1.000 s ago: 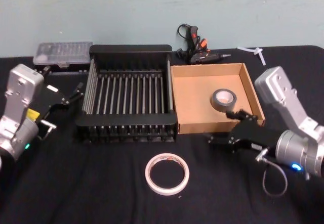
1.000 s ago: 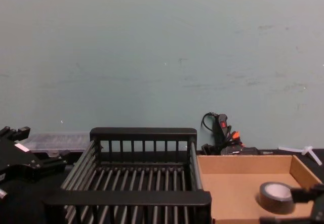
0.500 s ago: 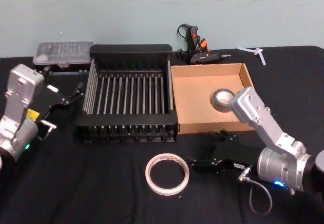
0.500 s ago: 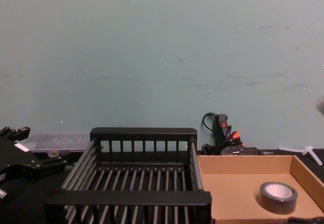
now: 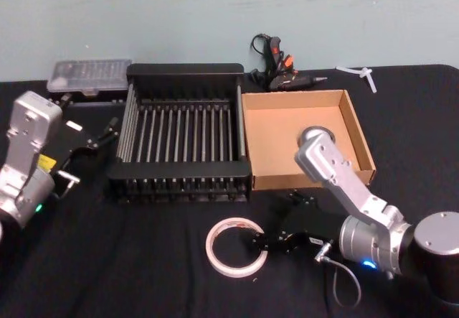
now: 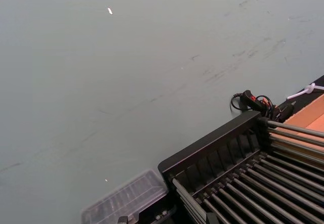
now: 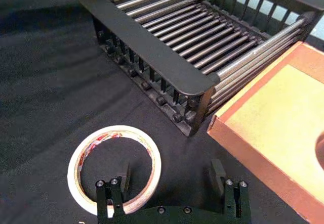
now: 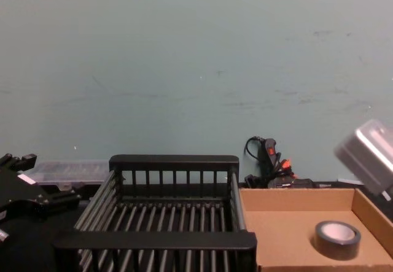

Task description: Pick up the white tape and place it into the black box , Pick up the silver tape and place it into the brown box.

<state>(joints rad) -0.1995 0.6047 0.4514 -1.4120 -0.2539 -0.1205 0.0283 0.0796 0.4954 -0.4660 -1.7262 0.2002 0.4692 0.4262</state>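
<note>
On the near part of the black surface (image 5: 143, 275) in your head view, the white tape (image 5: 237, 246) lies flat, your right gripper (image 5: 259, 245) at its right edge; the left gripper (image 5: 107, 133) sits parked left of the black box (image 5: 183, 178). Your right wrist view shows the jaws spread, one finger (image 7: 123, 175) over the roll. In your chest view, the silver tape (image 8: 336, 239) rests inside the brown box (image 8: 282, 199).
</note>
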